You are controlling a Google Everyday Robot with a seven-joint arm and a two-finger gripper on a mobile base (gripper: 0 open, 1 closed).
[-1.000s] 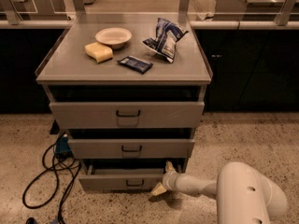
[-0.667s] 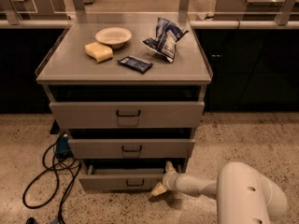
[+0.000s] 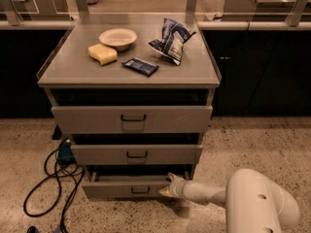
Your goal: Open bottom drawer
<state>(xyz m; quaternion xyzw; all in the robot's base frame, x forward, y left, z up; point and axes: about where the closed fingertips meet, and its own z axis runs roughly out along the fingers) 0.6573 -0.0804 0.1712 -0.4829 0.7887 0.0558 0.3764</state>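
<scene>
The bottom drawer (image 3: 112, 188) is the lowest, slimmest grey front of three in the grey cabinet (image 3: 131, 76). It has a small dark loop handle (image 3: 140, 190) at centre. It stands pulled out a little, with a dark gap above its front. My gripper (image 3: 167, 186) is at the drawer's right end, at the top right corner of its front, to the right of the handle. My white arm (image 3: 243, 200) reaches in from the lower right.
The middle drawer (image 3: 136, 154) and top drawer (image 3: 131, 119) sit above. On the cabinet top lie a white bowl (image 3: 117, 37), a yellow sponge (image 3: 102, 54), a dark packet (image 3: 140, 66) and a blue chip bag (image 3: 171, 39). Black cables (image 3: 48, 178) trail on the floor at left.
</scene>
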